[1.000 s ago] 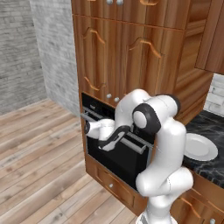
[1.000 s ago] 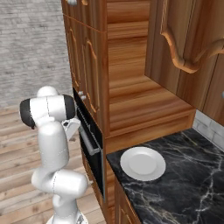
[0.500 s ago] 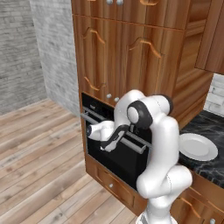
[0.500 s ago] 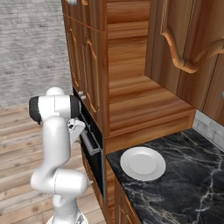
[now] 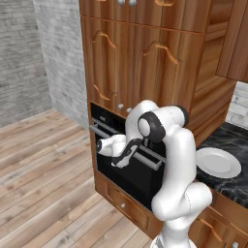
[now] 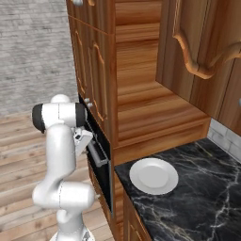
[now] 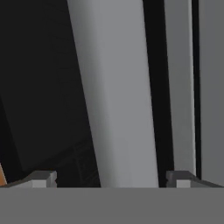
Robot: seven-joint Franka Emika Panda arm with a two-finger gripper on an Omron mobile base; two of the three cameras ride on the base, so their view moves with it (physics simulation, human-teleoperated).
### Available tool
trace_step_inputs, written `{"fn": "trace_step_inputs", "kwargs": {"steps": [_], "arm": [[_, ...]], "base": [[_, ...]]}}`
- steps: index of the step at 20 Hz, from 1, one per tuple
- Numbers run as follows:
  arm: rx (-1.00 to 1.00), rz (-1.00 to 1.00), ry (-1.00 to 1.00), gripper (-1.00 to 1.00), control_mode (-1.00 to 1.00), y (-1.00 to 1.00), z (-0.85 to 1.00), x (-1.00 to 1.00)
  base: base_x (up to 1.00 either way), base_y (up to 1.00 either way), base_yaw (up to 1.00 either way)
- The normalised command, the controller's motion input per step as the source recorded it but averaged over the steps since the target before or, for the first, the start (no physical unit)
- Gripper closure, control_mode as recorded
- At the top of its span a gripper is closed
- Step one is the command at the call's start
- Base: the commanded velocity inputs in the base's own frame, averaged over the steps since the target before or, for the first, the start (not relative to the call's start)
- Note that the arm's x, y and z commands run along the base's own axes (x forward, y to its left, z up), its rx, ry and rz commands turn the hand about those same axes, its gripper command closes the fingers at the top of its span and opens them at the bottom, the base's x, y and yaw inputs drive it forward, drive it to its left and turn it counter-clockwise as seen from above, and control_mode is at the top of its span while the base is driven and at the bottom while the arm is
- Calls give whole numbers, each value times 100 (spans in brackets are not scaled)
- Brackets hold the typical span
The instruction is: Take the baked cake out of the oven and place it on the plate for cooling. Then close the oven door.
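The black oven (image 5: 104, 162) sits in wood cabinetry, and its oven door (image 5: 140, 177) stands upright and looks shut. A long silver bar handle (image 5: 147, 157) runs across the top of the door. My gripper (image 5: 126, 155) is at this handle and is open. In the hand view the handle (image 7: 113, 96) passes between the two fingertips (image 7: 41, 178), with the dark glass (image 7: 39, 87) behind it. From the right, the gripper (image 6: 87, 141) is at the door's front edge (image 6: 106, 179). The white plate (image 5: 218, 162) (image 6: 154, 175) lies bare on the black marble counter. The baked cake is hidden.
Brown cabinet doors (image 5: 145, 72) rise above the oven and a drawer front (image 5: 123, 206) lies below it. The marble counter (image 6: 202, 188) runs right of the oven beside the tall cabinet's wooden side panel. Wooden floor (image 5: 43, 184) stretches to the left.
The arm's elbow and shoulder have swung in toward the oven. The gripper has stayed at the door handle, still open.
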Motion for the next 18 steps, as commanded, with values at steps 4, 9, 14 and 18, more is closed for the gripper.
{"fn": "trace_step_inputs", "kwargs": {"steps": [4,9,14,18], "arm": [[0,0,3,100,-100,0,-42,7],[0,0,10,100,-100,22,-56,-10],[0,0,11,100,-100,71,-79,-49],[0,0,2,100,-100,99,-87,-76]], "base": [[0,0,0],[0,0,0],[0,0,0],[0,0,0]]}}
